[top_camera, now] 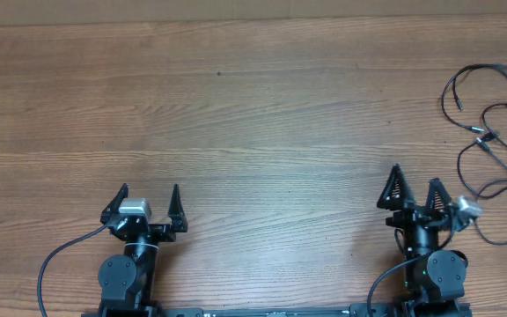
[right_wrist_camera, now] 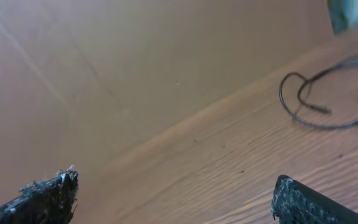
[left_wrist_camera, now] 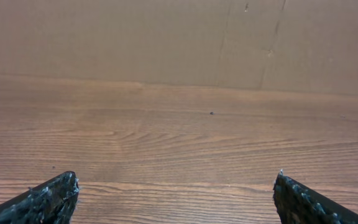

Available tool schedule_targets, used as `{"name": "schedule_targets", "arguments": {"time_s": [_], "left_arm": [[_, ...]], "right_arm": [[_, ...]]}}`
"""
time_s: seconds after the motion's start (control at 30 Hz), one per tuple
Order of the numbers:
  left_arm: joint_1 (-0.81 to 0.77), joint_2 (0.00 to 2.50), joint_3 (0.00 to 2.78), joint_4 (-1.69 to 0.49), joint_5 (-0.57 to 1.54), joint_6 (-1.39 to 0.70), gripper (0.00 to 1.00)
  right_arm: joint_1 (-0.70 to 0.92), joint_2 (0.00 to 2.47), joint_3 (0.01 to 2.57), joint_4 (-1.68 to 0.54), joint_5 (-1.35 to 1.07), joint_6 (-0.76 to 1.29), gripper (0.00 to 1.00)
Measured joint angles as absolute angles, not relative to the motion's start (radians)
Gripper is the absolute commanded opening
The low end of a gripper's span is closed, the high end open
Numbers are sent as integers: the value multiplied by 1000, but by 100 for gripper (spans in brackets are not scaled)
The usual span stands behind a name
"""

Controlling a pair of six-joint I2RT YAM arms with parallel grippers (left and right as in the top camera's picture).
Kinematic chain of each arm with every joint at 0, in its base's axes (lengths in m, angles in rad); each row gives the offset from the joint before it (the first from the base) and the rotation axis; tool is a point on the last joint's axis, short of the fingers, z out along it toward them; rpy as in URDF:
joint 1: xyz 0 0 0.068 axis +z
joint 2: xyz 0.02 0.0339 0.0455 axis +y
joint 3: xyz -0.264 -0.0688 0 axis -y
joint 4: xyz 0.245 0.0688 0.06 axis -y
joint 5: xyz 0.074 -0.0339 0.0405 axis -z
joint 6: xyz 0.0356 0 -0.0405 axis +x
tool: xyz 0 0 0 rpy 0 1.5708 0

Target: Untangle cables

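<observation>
The cables [top_camera: 493, 141] are thin black wires with small plug ends, lying in loose overlapping loops at the table's far right edge. The right wrist view catches part of the cables [right_wrist_camera: 319, 102] at its upper right. My right gripper [top_camera: 415, 192] is open near the front edge, left of and below the cables, with nothing between its fingers. Bare wood lies under the right gripper [right_wrist_camera: 176, 186]. My left gripper [top_camera: 148, 201] stands open at the front left, far from the cables. Only tabletop fills the wide gap of the left gripper [left_wrist_camera: 176, 186].
The wooden table [top_camera: 253, 114] is backed by a brown cardboard wall [left_wrist_camera: 166, 37] along its far edge. Thicker black arm cables [top_camera: 60, 260] trail from the robot bases at the front edge.
</observation>
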State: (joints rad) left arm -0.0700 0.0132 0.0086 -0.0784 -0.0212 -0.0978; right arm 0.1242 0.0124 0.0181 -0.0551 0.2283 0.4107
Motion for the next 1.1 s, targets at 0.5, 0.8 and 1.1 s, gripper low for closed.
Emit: {"name": "schedule_targets", "arguments": {"time_s": [0.5, 0.8, 1.1], "left_arm": [[-70, 13, 9, -78, -21, -98, 100], [-70, 13, 9, -78, -21, -98, 100], [-70, 13, 9, -78, -21, -98, 100]], "right_arm": [[49, 12, 18, -90, 19, 22, 100], [1, 12, 18, -90, -1, 3, 100], [1, 11, 18, 16, -97, -91, 100]]}}
